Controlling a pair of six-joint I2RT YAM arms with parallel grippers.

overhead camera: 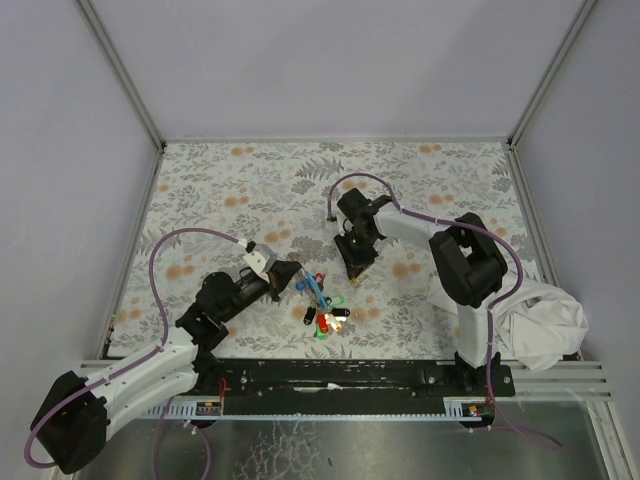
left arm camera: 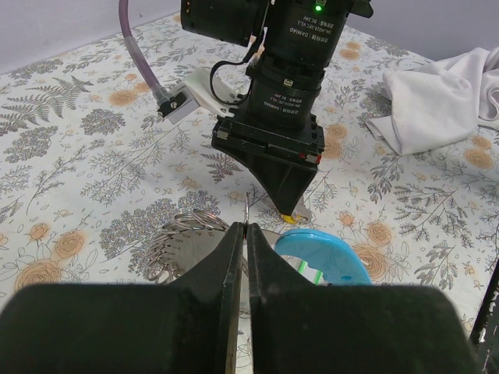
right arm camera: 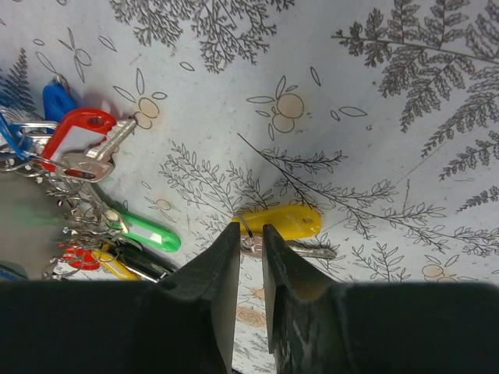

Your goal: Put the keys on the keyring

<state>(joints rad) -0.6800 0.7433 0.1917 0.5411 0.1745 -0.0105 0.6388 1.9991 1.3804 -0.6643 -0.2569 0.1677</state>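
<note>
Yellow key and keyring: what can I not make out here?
- Right wrist view: the right fingers cover part of the yellow key; grip unclear.
- Left wrist view: the shut left fingers hide what they pinch.
- Top view: the bunched keys are too small to show their ring.

Colour rundown from my bench: the printed tablecloth point(overhead camera: 250, 170) is white with grey fern sprigs and little orange blossoms all over. My two-finger right gripper point(right arm camera: 249, 230) is plain black, and so is my two-finger left gripper point(left arm camera: 244, 227). The small metal key with the yellow plastic head point(right arm camera: 284, 222) is bright yellow on top with a silver blade. The red-headed metal key point(right arm camera: 78, 132) has a whitish label window. The green-headed key point(right arm camera: 152, 234) is grass green and the blue-headed key point(right arm camera: 58, 101) is deep blue. The rounded plastic tag point(left arm camera: 323, 253) is sky blue, my ribbed cable point(left arm camera: 134, 47) is purple and the crumpled cloth point(left arm camera: 444, 93) is white.
</note>
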